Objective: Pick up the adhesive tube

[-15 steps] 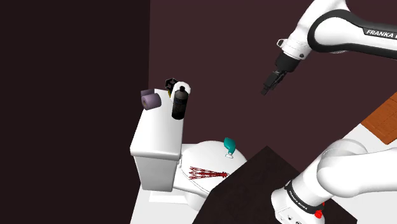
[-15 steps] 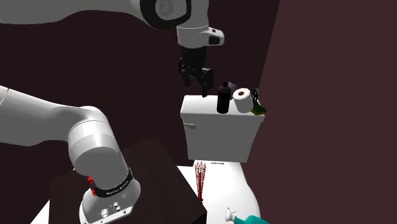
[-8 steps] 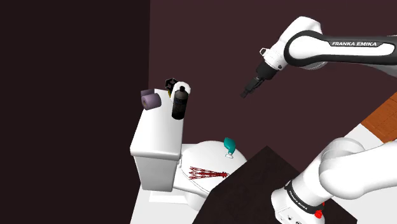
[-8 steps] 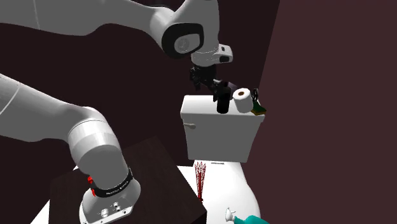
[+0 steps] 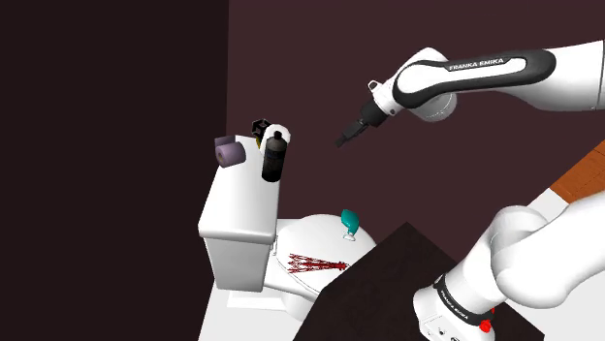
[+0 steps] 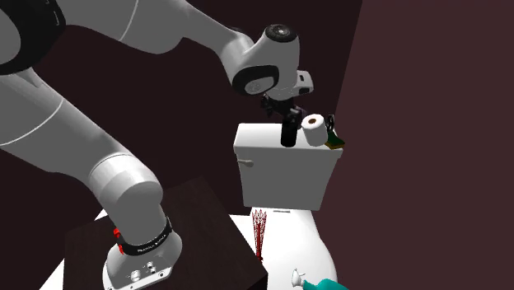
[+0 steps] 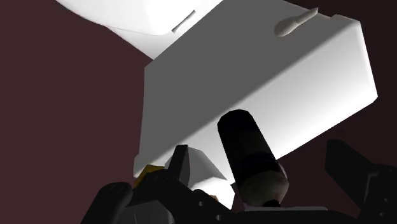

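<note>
Swinging in from the shoulder view's right over the last second, the gripper [image 5: 345,139] is now much nearer the toilet tank [image 5: 236,208], fingers spread apart and holding nothing. The black adhesive tube [image 5: 273,159] stands upright on the tank's top, so I reckon the approach is nearly lined up.

A white toilet tank [image 5: 238,208] stands against a dark maroon wall [image 5: 320,58], with a small flush lever [image 7: 296,24] on its front. On its lid sit a purple roll [image 5: 230,151] and a white paper roll [image 6: 313,130]. The white toilet seat [image 5: 310,232] below carries a red lattice thing [image 5: 312,263] and, near its rim, a teal thing with a white end [image 5: 349,221]. An orange-brown floor patch [image 5: 587,179] shows at the shoulder view's right edge.
</note>
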`<state>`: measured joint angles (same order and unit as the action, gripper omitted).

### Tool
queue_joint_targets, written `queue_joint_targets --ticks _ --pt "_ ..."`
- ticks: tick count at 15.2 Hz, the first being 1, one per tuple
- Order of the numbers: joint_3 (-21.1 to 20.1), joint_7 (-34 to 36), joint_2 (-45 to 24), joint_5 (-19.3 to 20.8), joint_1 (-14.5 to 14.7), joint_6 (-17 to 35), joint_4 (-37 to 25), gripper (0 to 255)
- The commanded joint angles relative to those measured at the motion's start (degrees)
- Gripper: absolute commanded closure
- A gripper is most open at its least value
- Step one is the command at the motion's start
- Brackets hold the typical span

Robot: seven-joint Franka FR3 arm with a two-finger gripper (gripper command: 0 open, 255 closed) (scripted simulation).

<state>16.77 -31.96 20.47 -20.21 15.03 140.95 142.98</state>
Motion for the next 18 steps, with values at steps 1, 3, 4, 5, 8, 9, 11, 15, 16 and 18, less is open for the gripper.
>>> queue_joint_targets --ticks 1,3,4,5,8,9,11,15,16,18 --pt "1.83 -5.12 -3.98 -6.07 3.56 4.09 -1.45 0" --pt "3.93 -11.32 -8.00 -13.14 7.09 6.70 -3.72 0" --pt "4.87 -14.72 -10.05 -17.06 8.73 7.60 -5.07 0" --pt "5.63 -18.25 -12.14 -21.17 10.13 8.21 -6.57 0" --pt "6.83 -28.81 -18.46 -33.63 12.88 8.46 -11.76 0" --pt "6.81 -32.06 -20.53 -37.53 13.24 8.13 -13.64 0" --pt "6.32 -37.92 -24.53 -44.64 13.34 7.08 -17.52 0" --pt "4.48 -47.02 -31.94 -55.99 12.30 4.31 -25.54 0" --pt "4.31 -47.42 -32.30 -56.49 12.17 4.16 -25.97 0" --pt "4.02 -49.17 -33.27 -58.21 11.91 4.27 -25.89 0"
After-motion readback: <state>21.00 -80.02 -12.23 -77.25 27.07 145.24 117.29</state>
